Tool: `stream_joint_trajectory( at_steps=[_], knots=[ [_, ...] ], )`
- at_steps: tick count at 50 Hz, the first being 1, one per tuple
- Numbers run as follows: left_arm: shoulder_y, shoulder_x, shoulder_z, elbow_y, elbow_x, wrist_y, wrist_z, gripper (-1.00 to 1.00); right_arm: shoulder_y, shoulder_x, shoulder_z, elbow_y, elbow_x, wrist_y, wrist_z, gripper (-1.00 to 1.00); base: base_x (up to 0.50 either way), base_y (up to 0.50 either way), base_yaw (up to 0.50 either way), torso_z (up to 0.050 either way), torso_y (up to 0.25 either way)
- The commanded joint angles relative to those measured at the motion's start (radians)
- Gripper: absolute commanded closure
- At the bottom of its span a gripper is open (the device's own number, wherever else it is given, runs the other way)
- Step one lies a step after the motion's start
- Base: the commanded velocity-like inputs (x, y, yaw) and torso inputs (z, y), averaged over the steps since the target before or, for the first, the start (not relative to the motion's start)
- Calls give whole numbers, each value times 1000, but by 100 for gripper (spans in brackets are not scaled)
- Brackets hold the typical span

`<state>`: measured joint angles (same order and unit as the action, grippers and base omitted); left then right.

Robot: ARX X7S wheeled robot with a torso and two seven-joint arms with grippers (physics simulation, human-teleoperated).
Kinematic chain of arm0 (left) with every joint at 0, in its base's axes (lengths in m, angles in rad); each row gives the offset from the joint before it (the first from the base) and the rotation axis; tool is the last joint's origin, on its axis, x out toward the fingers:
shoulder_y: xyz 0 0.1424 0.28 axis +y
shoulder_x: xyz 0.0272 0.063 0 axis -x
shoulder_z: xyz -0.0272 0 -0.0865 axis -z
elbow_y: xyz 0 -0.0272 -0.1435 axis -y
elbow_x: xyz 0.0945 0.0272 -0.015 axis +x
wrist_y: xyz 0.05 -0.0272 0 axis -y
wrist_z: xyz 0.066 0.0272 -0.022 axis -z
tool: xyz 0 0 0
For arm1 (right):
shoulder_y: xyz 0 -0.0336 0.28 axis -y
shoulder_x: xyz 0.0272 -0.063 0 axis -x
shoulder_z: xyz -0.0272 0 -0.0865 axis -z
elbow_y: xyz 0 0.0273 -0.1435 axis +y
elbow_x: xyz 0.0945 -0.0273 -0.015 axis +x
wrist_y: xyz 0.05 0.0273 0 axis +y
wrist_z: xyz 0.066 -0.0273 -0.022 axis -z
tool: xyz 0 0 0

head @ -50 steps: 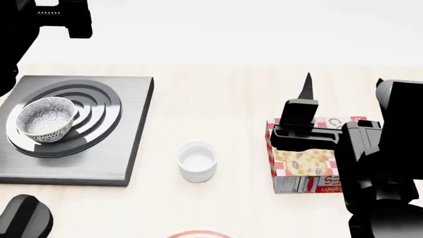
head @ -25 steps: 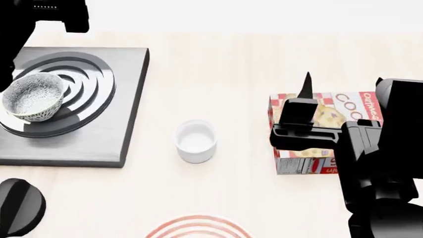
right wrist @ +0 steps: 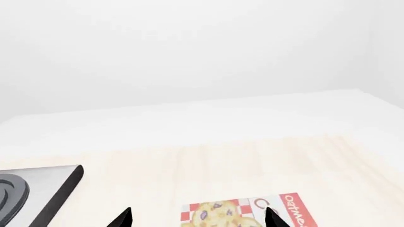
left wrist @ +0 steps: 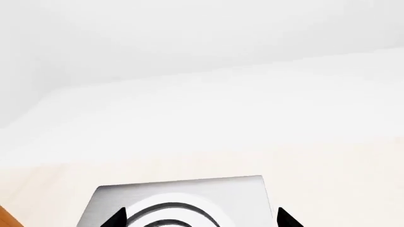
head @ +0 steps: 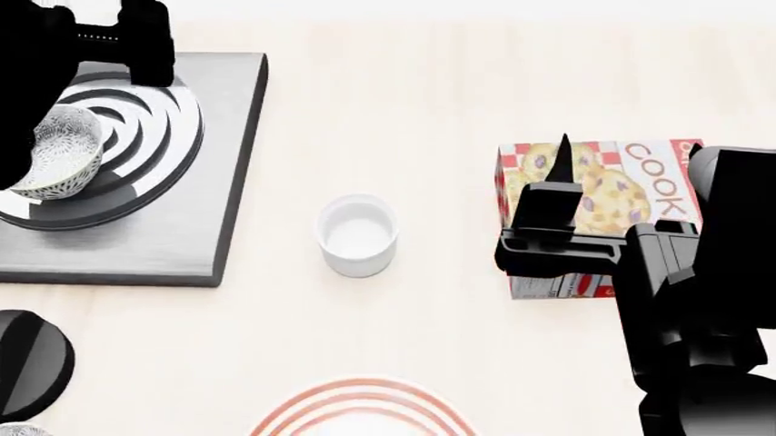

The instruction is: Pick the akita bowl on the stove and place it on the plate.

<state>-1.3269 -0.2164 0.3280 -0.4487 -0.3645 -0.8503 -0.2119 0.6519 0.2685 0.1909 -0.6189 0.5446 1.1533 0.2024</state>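
— Pale wood runs under everything: the table (head: pixel 424 127) carries the stove (head: pixel 206 218) on our left, a small white cup (head: pixel 358 234) in the middle and a cookie box (head: pixel 631 186) on our right. Where is our bowl?

— The bowl (head: pixel 54 150) sits on the stove's burner rings, partly hidden by our left arm. The plate (head: pixel 358 413) shows only its red-ringed rim, nearest us, well apart from the stove.

— And our hands?

— In the left wrist view our left hand (left wrist: pixel 200 220) shows two dark fingertips spread wide, with nothing between them and the stove's far edge beyond. Our right hand (right wrist: pixel 197 217) is likewise spread and empty, hanging over the cookie box.

— So we judge the reach is under way, not the grasp.

— Yes. We should bring the left hand down over the bowl so one finger goes inside the rim and the other outside, then close on the wall. A deep, round bowl may tip or slide on those raised rings if we nudge it sideways.

— And keep the right arm parked, clear of the cup.
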Motion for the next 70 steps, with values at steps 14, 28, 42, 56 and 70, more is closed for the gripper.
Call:
stream_joint_trajectory(
  at_steps=[14,28,42,56,70],
  knots=[
    [16,-25,168,29,71,-173,-32,-100,0,5,-3,-4,14,3,14,-100,0,0,0,0,0],
    [32,-42,225,31,104,-160,-36,-100,-7,10,-8,6,15,-14,13,-100,0,0,0,0,0],
    [51,-52,246,33,114,-151,-39,-100,-3,11,-7,3,28,-5,21,-100,0,0,0,0,0],
    [68,-61,265,22,126,-135,-43,-100,-4,14,-10,2,37,-3,27,-100,0,0,0,0,0],
    [96,-70,262,32,117,-151,-49,-100,-8,19,-14,14,37,-21,26,-100,0,0,0,0,0]
  ],
)
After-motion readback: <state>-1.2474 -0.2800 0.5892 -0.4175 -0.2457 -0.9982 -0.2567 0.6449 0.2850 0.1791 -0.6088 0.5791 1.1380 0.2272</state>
